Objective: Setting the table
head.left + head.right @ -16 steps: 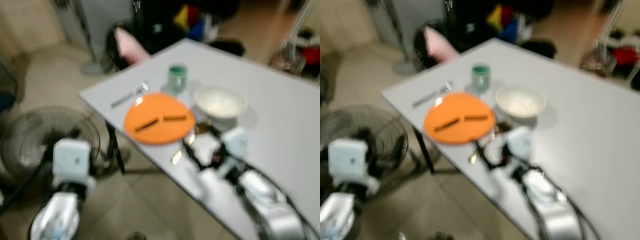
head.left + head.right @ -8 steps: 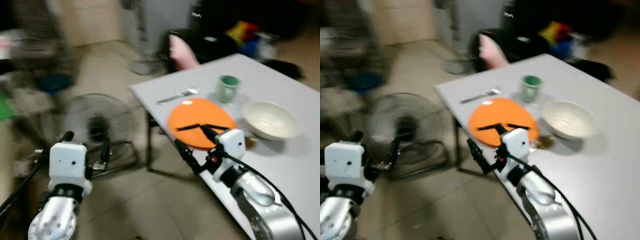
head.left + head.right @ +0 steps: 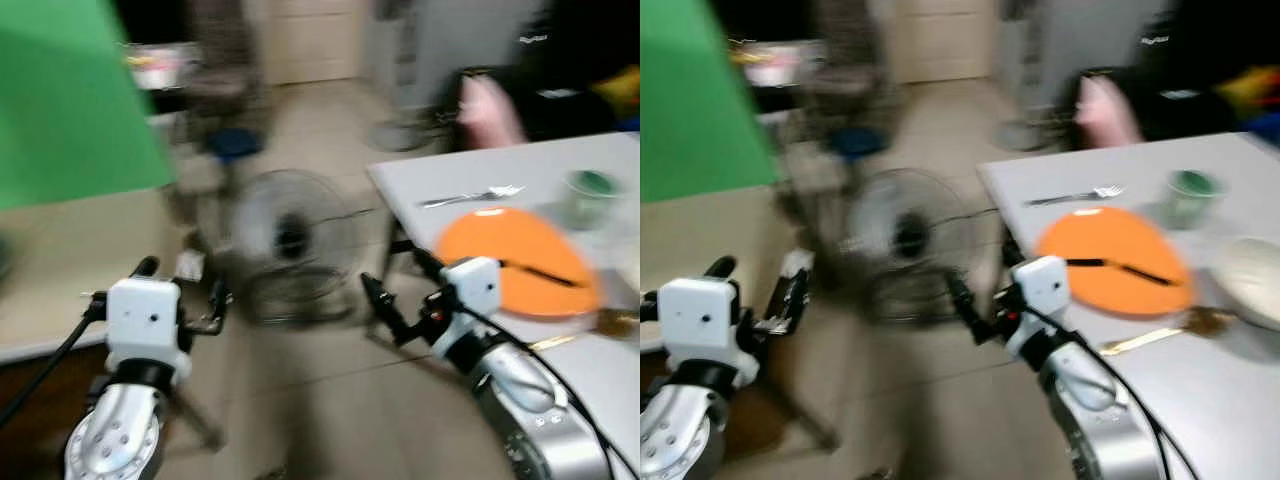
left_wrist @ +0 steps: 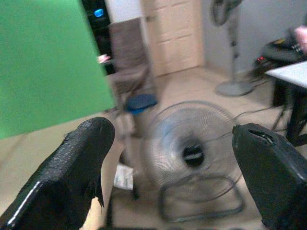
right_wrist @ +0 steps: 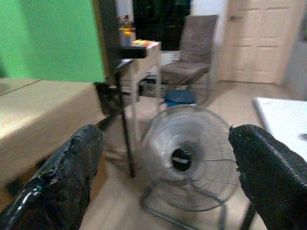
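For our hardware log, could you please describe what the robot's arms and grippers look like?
Both arms are silver metal cylinders ending in white boxy wrist housings, with black cables along them. The left gripper and right gripper each have two long black fingers with a rough, grainy surface.

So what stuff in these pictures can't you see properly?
- White bowl: cut off by the right eye view's edge.
- Green cup: blurred by camera motion; contents can't be told.
- Things on the far desk: too small and blurry to name in the right wrist view.
- Dark strips on the orange plate: too blurred to identify.
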Tool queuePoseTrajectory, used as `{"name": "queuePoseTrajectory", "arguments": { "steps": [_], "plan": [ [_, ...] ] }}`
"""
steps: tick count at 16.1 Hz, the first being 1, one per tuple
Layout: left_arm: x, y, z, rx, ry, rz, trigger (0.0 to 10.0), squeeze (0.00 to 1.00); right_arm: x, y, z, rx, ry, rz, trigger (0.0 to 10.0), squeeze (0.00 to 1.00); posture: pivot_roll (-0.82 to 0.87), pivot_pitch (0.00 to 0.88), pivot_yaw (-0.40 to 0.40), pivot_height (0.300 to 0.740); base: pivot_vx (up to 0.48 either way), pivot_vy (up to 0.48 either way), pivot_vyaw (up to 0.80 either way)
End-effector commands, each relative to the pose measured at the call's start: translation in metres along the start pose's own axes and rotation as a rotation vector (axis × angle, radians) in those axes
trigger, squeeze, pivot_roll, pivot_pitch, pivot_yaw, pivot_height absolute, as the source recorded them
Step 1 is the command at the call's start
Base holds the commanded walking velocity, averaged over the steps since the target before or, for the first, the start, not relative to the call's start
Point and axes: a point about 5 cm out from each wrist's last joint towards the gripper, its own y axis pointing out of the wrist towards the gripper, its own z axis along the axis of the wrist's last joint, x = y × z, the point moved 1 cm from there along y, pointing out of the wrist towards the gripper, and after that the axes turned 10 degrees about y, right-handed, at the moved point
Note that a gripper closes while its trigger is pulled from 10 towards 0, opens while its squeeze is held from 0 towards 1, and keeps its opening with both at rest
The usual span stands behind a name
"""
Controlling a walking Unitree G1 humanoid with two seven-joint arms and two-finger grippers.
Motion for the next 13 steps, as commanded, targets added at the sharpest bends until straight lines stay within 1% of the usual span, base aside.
{"name": "queuePoseTrajectory", "arguments": {
  "steps": [1, 2, 3, 4, 5, 6, 7, 10, 12, 13],
  "plan": [
    [0.0000, 0.0015, 0.0016, 0.004, 0.002, -0.006, 10.0, 0.00, 0.0016, -0.0007, 0.0003, 0.009, 0.029, -0.016, 10.0, 1.00, -0.02, 0.000, 0.059, 0.740, 0.000, 0.300, 0.00],
    [0.0004, 0.0016, 0.0015, 0.003, 0.003, -0.009, 10.0, 0.00, 0.0021, -0.0002, -0.0002, 0.010, 0.044, -0.020, 10.0, 0.98, -0.01, 0.000, 0.055, 0.740, 0.000, 0.315, 0.00],
    [0.0006, 0.0015, 0.0014, 0.003, 0.004, -0.011, 10.0, 0.00, 0.0025, 0.0005, -0.0002, 0.011, 0.046, -0.020, 10.0, 0.91, -0.01, 0.000, 0.052, 0.740, 0.000, 0.345, 0.00],
    [0.0000, 0.0010, 0.0010, 0.001, 0.005, -0.009, 10.0, 0.00, 0.0025, 0.0012, 0.0001, 0.012, 0.047, -0.019, 10.0, 0.89, -0.01, 0.000, 0.052, 0.740, 0.000, 0.371, 0.00],
    [-0.0004, 0.0008, 0.0008, 0.000, 0.005, -0.007, 10.0, 0.00, 0.0026, 0.0016, 0.0001, 0.012, 0.050, -0.019, 10.0, 0.84, 0.00, 0.000, 0.046, 0.740, 0.000, 0.379, 0.00],
    [-0.0014, -0.0003, 0.0002, -0.003, 0.008, 0.000, 10.0, 0.00, 0.0029, 0.0026, -0.0001, 0.009, 0.055, -0.016, 10.0, 0.31, 0.00, 0.000, 0.041, 0.740, 0.000, 0.394, 0.00],
    [-0.0018, -0.0012, 0.0001, -0.005, 0.010, 0.003, 10.0, 0.00, 0.0034, 0.0030, -0.0005, 0.006, 0.059, -0.021, 10.0, 0.00, 0.01, 0.000, 0.037, 0.740, 0.000, 0.394, 0.00],
    [-0.0037, -0.0040, -0.0002, -0.011, 0.015, 0.012, 10.0, 0.00, 0.0065, 0.0042, -0.0031, 0.002, 0.082, -0.042, 10.0, 0.00, 0.02, 0.000, 0.032, 0.740, 0.000, 0.391, 0.00],
    [-0.0040, -0.0046, 0.0003, -0.011, 0.018, 0.012, 10.0, 0.00, 0.0038, 0.0044, -0.0026, -0.004, 0.055, -0.011, 10.0, 0.00, 0.02, 0.000, 0.031, 0.740, 0.000, 0.394, 0.00],
    [-0.0041, -0.0047, 0.0004, -0.011, 0.020, 0.012, 10.0, 0.00, 0.0037, 0.0040, -0.0024, -0.002, 0.065, -0.008, 10.0, 0.00, 0.02, 0.000, 0.031, 0.740, 0.000, 0.390, 0.80]
  ]
}}
